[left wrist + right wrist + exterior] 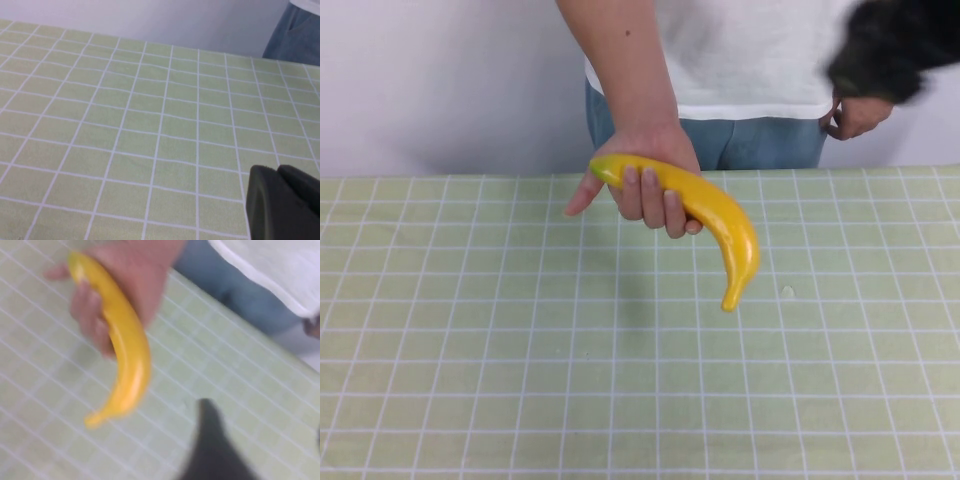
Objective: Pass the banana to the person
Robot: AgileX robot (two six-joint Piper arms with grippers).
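1 raised view, 2 close wrist views

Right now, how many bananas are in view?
1. The banana is in the person's hand, above the table; right gripper raised beside the person, left gripper low over the table.

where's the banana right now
In the high view the banana sits centre-far, held above the table in the person's hand; neither gripper touches it.

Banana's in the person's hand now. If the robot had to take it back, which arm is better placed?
Right, probably. The right pincer is raised beside the person, near the banana held in their hand. The left pincer sits low over the checked cloth, with no banana in its view.
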